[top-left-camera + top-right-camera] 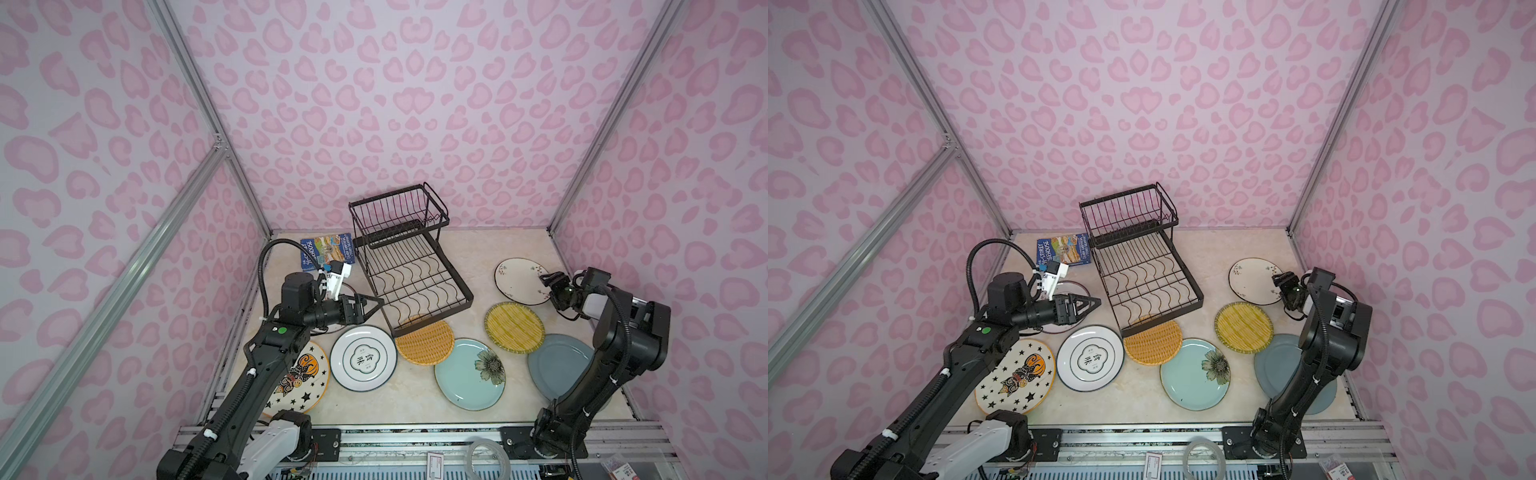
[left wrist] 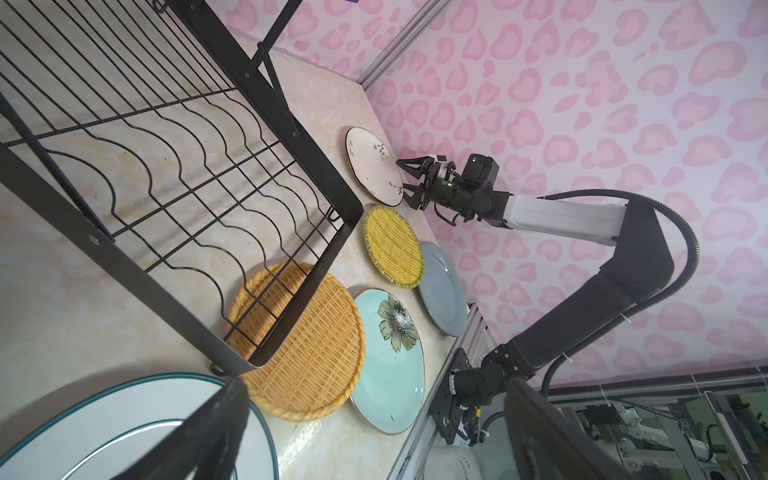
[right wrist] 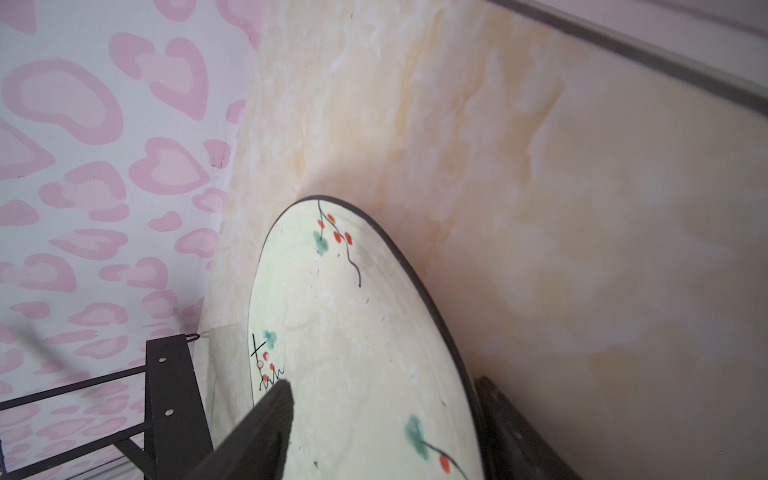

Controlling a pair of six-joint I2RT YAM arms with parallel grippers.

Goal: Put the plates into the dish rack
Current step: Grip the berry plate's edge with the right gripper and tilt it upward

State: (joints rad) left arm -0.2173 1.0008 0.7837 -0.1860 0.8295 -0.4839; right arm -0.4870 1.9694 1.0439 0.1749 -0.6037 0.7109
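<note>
Cream-glazed, with berry sprigs, the plate lies flat just ahead of the right gripper in both top views, the wire dish rack well beyond. The left gripper hangs wide open, empty, beside the rack's corner. The left wrist view shows the right jaws part-open astride the plate's rim. In the right wrist view one finger overlies the glaze, the other seemingly beneath. Grasping is the step; next, a firm pinch and lift.

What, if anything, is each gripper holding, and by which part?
Nothing yet. The left gripper hangs open and empty; the right gripper has its jaws apart around the rim of the cream berry plate, not clamped.
</note>
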